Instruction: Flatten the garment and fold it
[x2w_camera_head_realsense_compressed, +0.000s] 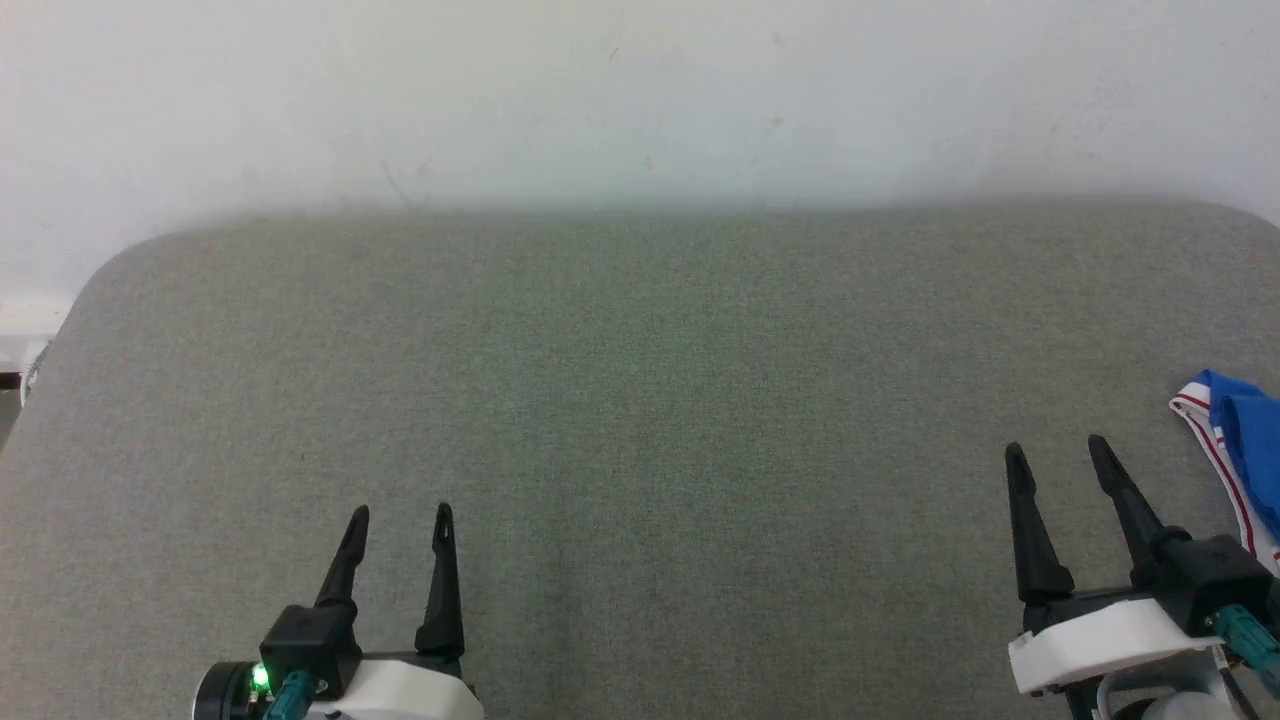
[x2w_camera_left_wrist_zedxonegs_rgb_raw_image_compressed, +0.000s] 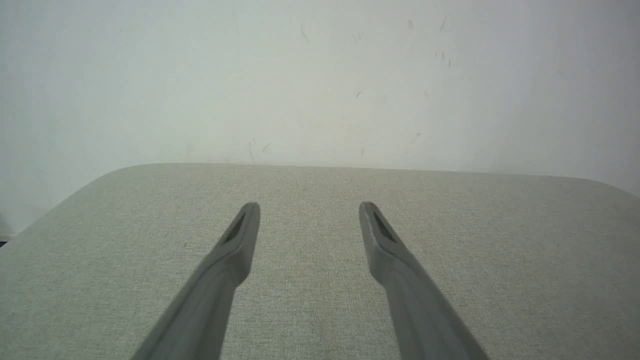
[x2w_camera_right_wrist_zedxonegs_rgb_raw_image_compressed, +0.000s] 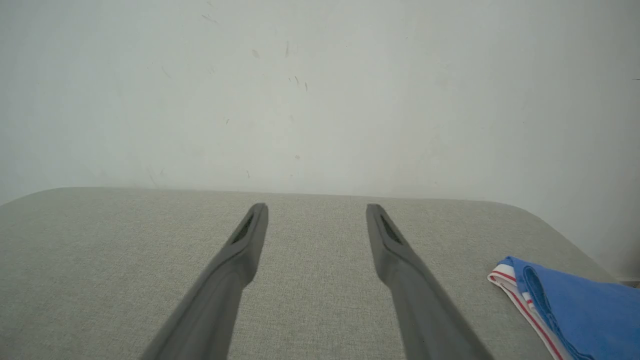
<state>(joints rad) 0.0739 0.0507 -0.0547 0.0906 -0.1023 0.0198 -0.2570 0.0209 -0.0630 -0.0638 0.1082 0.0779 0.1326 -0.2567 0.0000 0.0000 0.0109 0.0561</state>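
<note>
— Starting at the bottom of the head view, what is seen, and how is this step to be done well?

— The left gripper is seen at lower left and the right gripper at lower right. Both have their fingers spread wide and nothing is held. The garment is found folded at the right edge, just beside the right gripper and mostly cut off by the frame. It is judged that the cloth should be pinched at a hem or trim edge, not mid-fold. It should then be drawn onto the bare middle of the padded table before any flattening is tried.

— And what is counted?

— Two grippers, one garment, one table, and one white wall along the top.
</note>
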